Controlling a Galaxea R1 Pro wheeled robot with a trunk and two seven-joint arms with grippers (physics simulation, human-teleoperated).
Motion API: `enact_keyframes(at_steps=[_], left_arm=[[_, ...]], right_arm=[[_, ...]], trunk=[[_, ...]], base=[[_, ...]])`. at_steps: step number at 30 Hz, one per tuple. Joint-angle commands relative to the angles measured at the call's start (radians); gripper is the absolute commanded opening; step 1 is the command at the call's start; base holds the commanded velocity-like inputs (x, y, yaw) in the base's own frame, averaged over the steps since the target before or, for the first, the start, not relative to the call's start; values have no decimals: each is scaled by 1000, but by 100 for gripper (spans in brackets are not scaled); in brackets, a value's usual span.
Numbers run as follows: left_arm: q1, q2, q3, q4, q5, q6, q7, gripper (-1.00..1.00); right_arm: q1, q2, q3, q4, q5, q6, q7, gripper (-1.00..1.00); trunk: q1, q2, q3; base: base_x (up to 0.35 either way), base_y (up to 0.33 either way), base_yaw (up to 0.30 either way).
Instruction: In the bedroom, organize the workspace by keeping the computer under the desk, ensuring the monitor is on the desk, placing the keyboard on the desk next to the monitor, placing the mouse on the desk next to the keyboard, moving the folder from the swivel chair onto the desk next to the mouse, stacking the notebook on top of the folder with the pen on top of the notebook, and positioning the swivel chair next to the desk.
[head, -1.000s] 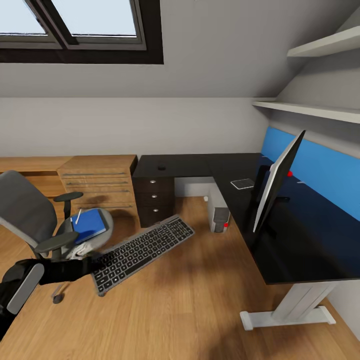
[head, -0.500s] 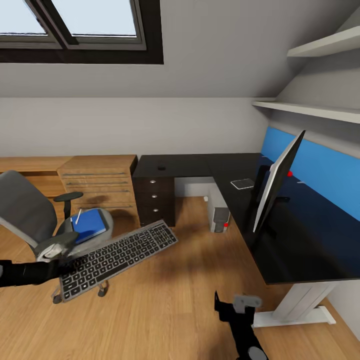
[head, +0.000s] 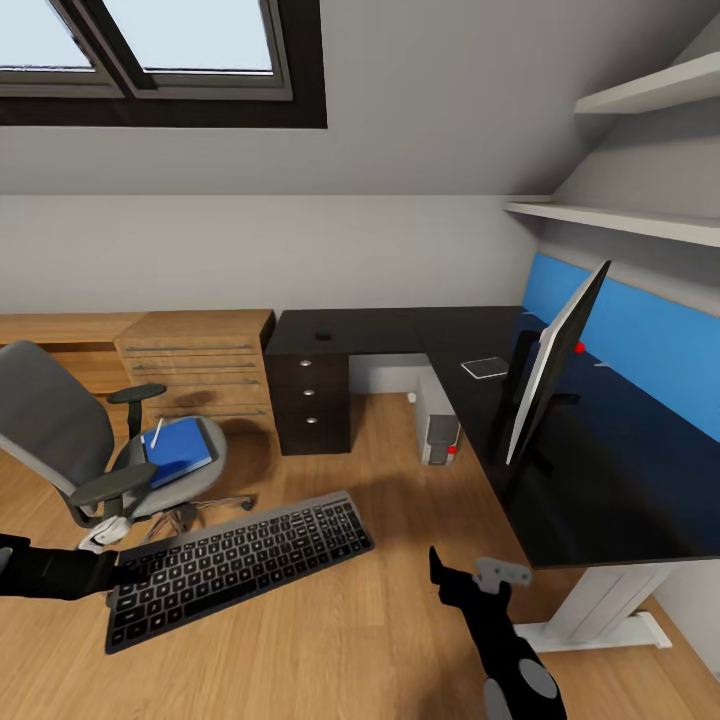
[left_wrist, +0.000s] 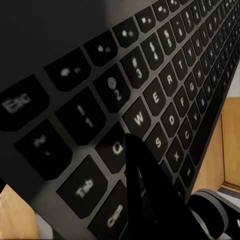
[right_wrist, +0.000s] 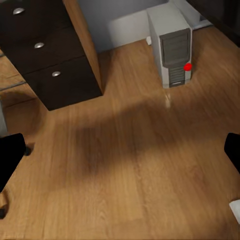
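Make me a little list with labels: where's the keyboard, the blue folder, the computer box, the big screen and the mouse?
keyboard: held off the floor by the left end effector
folder: on the swivel chair seat
computer: on the floor under the desk
monitor: standing on the desk
mouse: on the desk's far corner
right end effector: open, holding nothing

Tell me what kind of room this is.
Likely a home office or study corner in an attic bedroom: an L-shaped desk with a monitor, a swivel chair, a computer under the desk, and a skylight in a sloped ceiling.
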Motion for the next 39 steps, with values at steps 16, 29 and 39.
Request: enact_keyframes(at_steps=[16,29,39], left_arm=[[-2,0,-10,1,-4,-72,-47,-100],[-1,-1,-95,-1,-4,-154,-118,-100],[-2,-3,-128,-1,-4,-181,-127,-100]], right_arm=[[-1,-183,-42,-32,-263,84,134,100],[-1,-219,-46,-31,-328,117,218,100],[-1,-239,-68,-31,-345,122,236,100]], trunk=[[0,-1,-1],[0,-1,-1],[0,-1,-1]], base=[[0,0,0],[0,0,0],[0,0,0]])
